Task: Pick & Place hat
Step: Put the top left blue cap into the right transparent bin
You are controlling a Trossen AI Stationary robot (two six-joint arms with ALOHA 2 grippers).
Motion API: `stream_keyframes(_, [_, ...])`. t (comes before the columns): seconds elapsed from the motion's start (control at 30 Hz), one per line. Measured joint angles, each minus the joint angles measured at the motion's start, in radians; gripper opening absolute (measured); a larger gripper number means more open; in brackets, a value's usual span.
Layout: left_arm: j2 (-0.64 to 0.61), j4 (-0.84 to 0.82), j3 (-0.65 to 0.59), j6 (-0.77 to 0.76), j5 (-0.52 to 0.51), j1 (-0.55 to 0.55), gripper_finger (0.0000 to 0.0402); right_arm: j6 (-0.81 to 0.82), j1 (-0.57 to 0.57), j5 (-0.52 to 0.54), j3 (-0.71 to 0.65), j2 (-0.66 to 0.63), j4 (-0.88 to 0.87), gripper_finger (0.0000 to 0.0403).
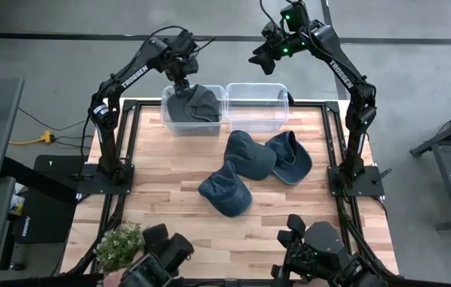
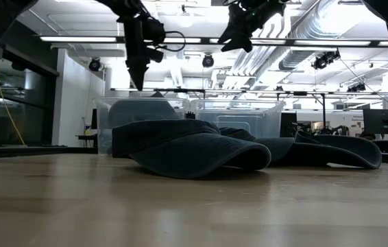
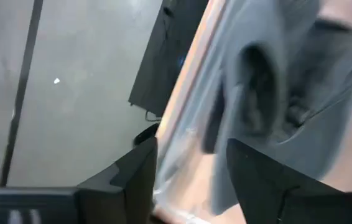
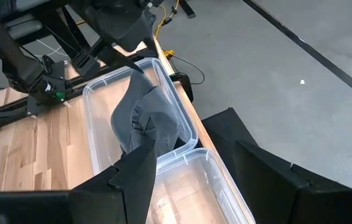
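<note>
One dark blue hat point(image 1: 199, 104) sits in the left clear bin point(image 1: 166, 112) at the table's far edge, bunched up and leaning on the bin's wall point(image 4: 145, 118). My left gripper point(image 1: 181, 82) is half open and closing just above it, fingers pointing down point(image 3: 191, 168), touching nothing. Three more dark hats lie on the table: one in the middle point(image 1: 249, 153), one to its right point(image 1: 292, 156), one nearer point(image 1: 225, 191). My right gripper point(image 1: 259, 57) is open and raised beyond the far edge, behind the right bin point(image 4: 194, 168).
The right clear bin point(image 1: 255, 86) stands beside the left one, with no hat in it. A small potted plant point(image 1: 119, 245) sits at the near left corner. Dark equipment point(image 1: 315, 253) lines the near edge. Bare wood point(image 1: 162, 175) lies left of the hats.
</note>
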Motion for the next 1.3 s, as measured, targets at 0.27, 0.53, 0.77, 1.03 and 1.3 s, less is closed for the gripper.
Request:
stream_keyframes(0.27, [0.0,-0.065,0.001,-0.109,0.018,-0.096,0.0074,-0.05,0.007,-0.001,0.0,-0.002,-0.069,0.0209])
stream_keyframes(0.53, [-0.027,-0.074,0.001,-0.22,0.111,-0.167,0.0017,-0.108,0.01,-0.011,0.0,-0.05,-0.191,0.0208])
stream_keyframes(0.77, [-0.119,0.042,-0.103,-0.275,0.15,-0.226,0.0003,-0.113,0.011,-0.066,0.0,-0.076,-0.276,0.0208])
stream_keyframes(1.03, [-0.282,0.234,-0.429,-0.376,0.199,-0.305,0.0002,-0.102,0.054,-0.098,-0.252,-0.204,-0.228,0.0208])
stream_keyframes(1.3, [-0.361,0.324,-0.578,-0.444,0.202,-0.473,0.0001,0.105,0.164,0.001,-0.864,-0.573,0.207,0.0208])
